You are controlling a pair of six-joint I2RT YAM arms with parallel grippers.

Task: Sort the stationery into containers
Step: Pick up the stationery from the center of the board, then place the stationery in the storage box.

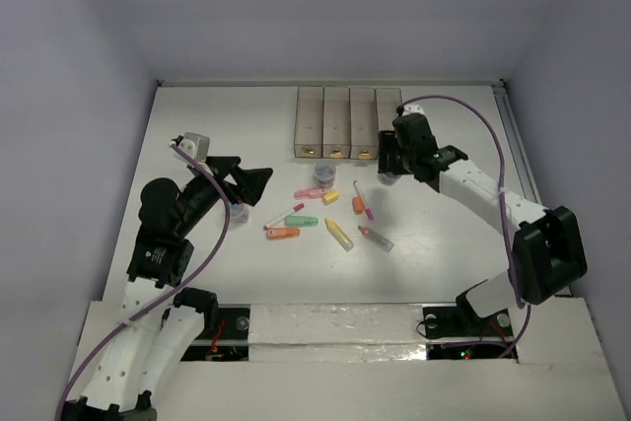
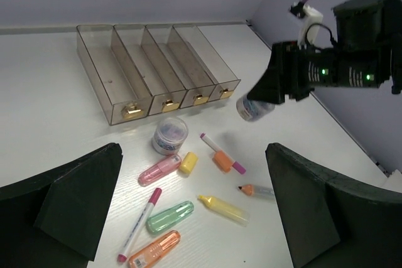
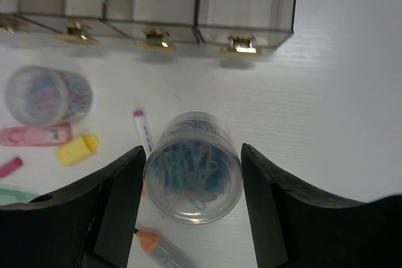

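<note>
Right pincer (image 1: 392, 167): mine; clamped on a small clear round tub of blue clips (image 3: 193, 177); near the yellow-marked end of the outermost bin
Bins: four translucent grey-tan rectangular bins (image 2: 115, 41) joined in a row
Left pincer (image 1: 251, 182): mine; fingers wide apart, holding nothing
Table: second clear round tub (image 2: 169, 135); coloured markers (image 2: 169, 216) scattered beside it
</note>
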